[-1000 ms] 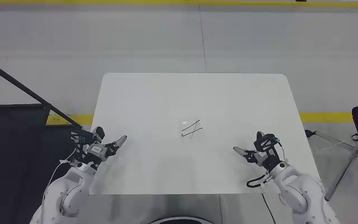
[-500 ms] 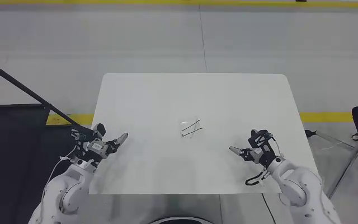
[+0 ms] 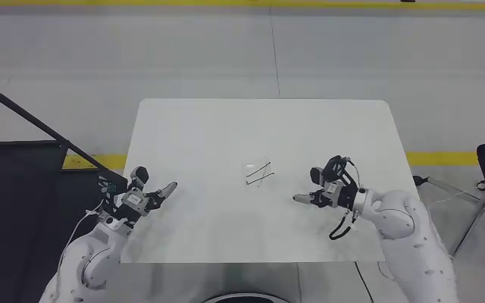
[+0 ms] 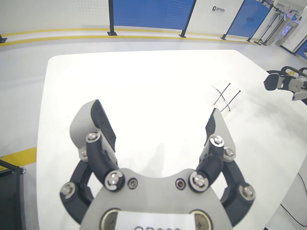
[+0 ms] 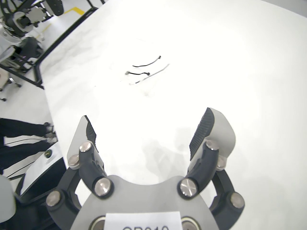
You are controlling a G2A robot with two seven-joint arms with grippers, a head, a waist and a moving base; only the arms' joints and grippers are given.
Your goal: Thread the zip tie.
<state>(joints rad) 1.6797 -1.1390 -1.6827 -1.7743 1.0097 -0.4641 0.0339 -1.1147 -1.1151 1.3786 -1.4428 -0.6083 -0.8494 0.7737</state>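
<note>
Ties (image 3: 259,174): thin black strands lying crossed, flat on the table (image 3: 227,129) near its middle, between the two arms and touching neither. From the right wrist view (image 5: 146,69) I count at least two dark strands and a paler one beside them; I cannot make out which end is the head.

Left claw (image 3: 154,179): jaws spread wide, nothing in them, hovering at the near left corner, well apart from the ties. My reading: it is parked there, pointed inward, ready to take the second end once the first is lifted.

Right claw (image 3: 305,187): jaws also wide apart and empty, aimed at the ties, near them but short of contact. The wide spread makes sense for a strand this thin and flat: the pads need to straddle it before closing.

Judgement: approach stage, no grasp yet. The flat strand will be hard to pinch off the surface.

Change over the last second: the right claw has travelled a short way inward toward the ties. The left claw crept inward only slightly. Ties unmoved. Both claws stayed spread.
</note>
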